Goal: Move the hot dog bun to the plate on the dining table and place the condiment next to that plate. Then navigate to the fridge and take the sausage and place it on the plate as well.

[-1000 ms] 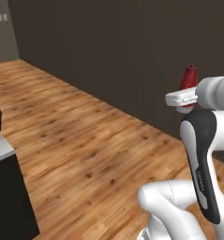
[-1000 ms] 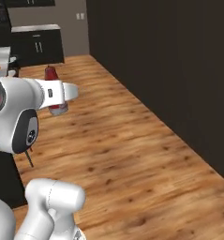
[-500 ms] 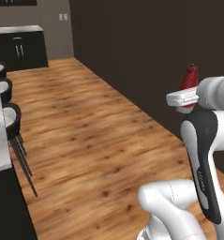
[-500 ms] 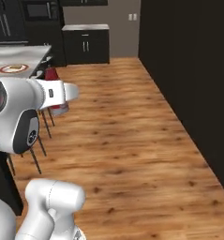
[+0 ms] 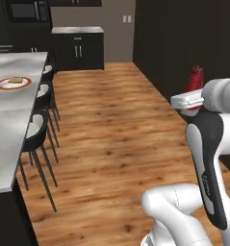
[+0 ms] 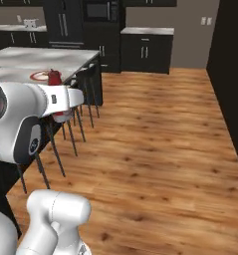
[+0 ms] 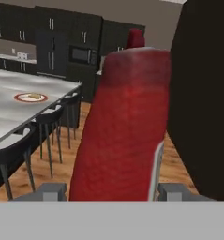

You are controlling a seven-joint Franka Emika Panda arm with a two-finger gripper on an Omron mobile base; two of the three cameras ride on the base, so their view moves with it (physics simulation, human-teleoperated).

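The hand (image 7: 106, 190) is pinching the condiment (image 7: 123, 126), held upright in the air over the wooden floor (image 5: 116, 139), well apart from the table (image 5: 10, 120). On the table sits the plate (image 5: 13, 84) with the hot dog bun (image 5: 15, 80) lying in it (black stools (image 5: 39, 134) line the table's edge).

Left base view is taken from behind the arm, facing down the wood floor (image 5: 107, 129), with the tabletop (image 5: 10, 115) at left. Right base view covers the same floor and tabletop (image 6: 36, 60) from the other side. Hand view sits very close behind the condiment (image 7: 123, 126), facing the tabletop and the plate (image 7: 31, 97).
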